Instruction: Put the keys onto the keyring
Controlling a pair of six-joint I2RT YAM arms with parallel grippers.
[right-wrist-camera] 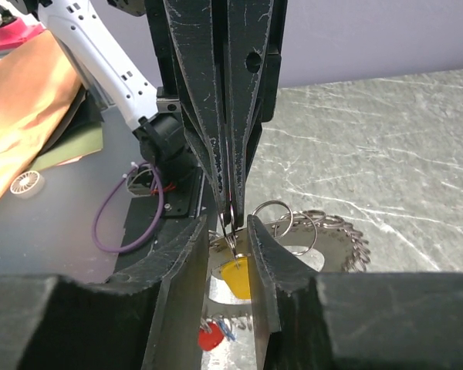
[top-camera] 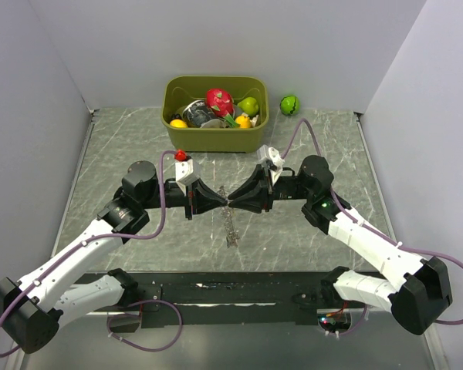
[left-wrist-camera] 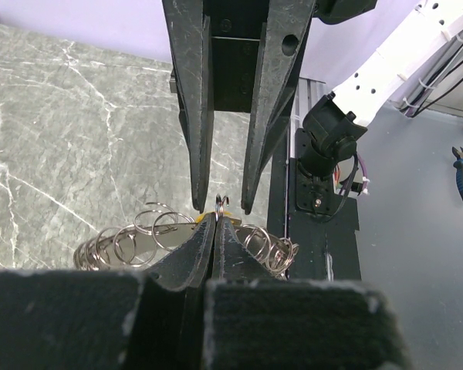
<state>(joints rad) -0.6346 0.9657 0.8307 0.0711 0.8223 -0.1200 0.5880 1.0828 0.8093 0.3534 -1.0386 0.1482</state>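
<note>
Over the marbled worktop (top-camera: 139, 154), with the keyring (right-wrist-camera: 347, 243) just beneath the meeting tips, the left pincer (left-wrist-camera: 216, 220) is clamping fully closed on the loop of the yellow key (right-wrist-camera: 235, 276) while the half-open right pincer (right-wrist-camera: 230, 225) is straddling it, seemingly mid-threading and next needing a steady closing pinch.

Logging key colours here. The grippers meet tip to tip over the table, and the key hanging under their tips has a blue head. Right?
The head is yellow, not blue: the right wrist view shows the yellow key hanging under the tips. The rest holds: the left gripper and right gripper meet tip to tip over the table.
</note>
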